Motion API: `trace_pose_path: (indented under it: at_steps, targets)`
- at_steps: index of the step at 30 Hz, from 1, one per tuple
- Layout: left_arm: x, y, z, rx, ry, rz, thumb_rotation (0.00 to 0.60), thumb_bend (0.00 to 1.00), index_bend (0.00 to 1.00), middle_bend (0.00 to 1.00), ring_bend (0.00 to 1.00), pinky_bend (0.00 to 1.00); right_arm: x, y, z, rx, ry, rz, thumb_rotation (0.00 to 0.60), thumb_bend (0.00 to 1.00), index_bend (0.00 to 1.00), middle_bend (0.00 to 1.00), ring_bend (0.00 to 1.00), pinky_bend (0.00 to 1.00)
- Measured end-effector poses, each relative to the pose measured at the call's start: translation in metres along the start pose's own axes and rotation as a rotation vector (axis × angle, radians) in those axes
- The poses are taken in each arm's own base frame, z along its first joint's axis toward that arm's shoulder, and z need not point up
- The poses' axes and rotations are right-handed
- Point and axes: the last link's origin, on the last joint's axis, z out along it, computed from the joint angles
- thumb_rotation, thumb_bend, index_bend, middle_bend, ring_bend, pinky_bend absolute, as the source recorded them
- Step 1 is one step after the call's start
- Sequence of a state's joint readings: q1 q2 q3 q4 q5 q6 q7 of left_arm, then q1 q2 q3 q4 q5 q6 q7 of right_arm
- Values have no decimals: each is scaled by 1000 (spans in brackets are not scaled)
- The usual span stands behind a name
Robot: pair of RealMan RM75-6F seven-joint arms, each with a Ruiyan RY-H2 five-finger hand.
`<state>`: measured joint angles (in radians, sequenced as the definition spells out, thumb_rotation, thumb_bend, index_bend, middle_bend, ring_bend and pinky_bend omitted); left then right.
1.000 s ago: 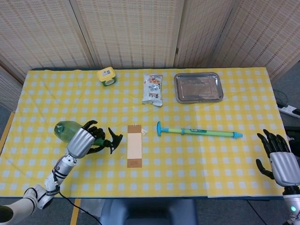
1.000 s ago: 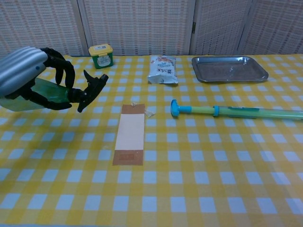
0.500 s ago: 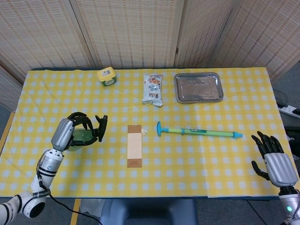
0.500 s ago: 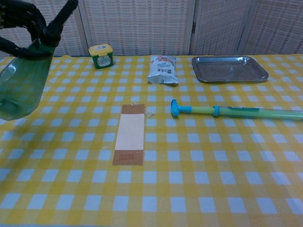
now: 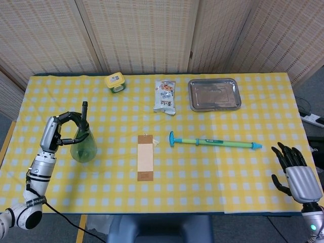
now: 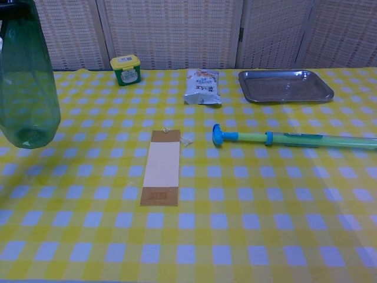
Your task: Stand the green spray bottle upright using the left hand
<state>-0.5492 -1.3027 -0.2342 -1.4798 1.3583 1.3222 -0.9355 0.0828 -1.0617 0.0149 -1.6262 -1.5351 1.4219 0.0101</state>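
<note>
The green spray bottle (image 5: 83,144) stands nearly upright at the table's left side, its black nozzle pointing to the back. My left hand (image 5: 56,130) holds it around the neck, fingers curled over the top. In the chest view only the bottle's green body (image 6: 27,82) shows at the far left, its base just above the cloth; the hand lies out of that frame. My right hand (image 5: 297,173) hangs at the table's front right corner, fingers spread and holding nothing.
A brown card (image 5: 145,157) lies at the centre. To its right is a green and blue pump stick (image 5: 212,143). At the back are a yellow-lidded jar (image 5: 115,82), a snack packet (image 5: 165,96) and a metal tray (image 5: 214,94).
My left hand swung the bottle from lying on its side to nearly upright and shifted it left. The right hand moved slightly lower.
</note>
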Motion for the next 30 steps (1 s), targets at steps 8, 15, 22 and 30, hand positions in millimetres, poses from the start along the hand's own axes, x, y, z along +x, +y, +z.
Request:
trace_pose_path:
  at_steps: [8, 15, 22, 30]
  targets:
    - [-7, -33, -15, -26, 92, 35, 600, 547, 607, 818, 603, 307, 1, -1, -2, 7, 1, 2, 600, 451, 0, 0, 0, 0]
    - [-15, -52, -28, -51, 143, 41, 600, 547, 607, 818, 602, 307, 1, -2, -4, 11, 5, 3, 600, 451, 0, 0, 0, 0]
    - [-16, -61, -30, -39, 141, 26, 600, 548, 608, 818, 601, 316, 1, -2, -4, 13, 6, 0, 600, 451, 0, 0, 0, 0]
    - [-18, -74, -32, -8, 127, 18, 600, 548, 611, 818, 600, 316, 2, -3, -5, 14, 16, 0, 600, 451, 0, 0, 0, 0]
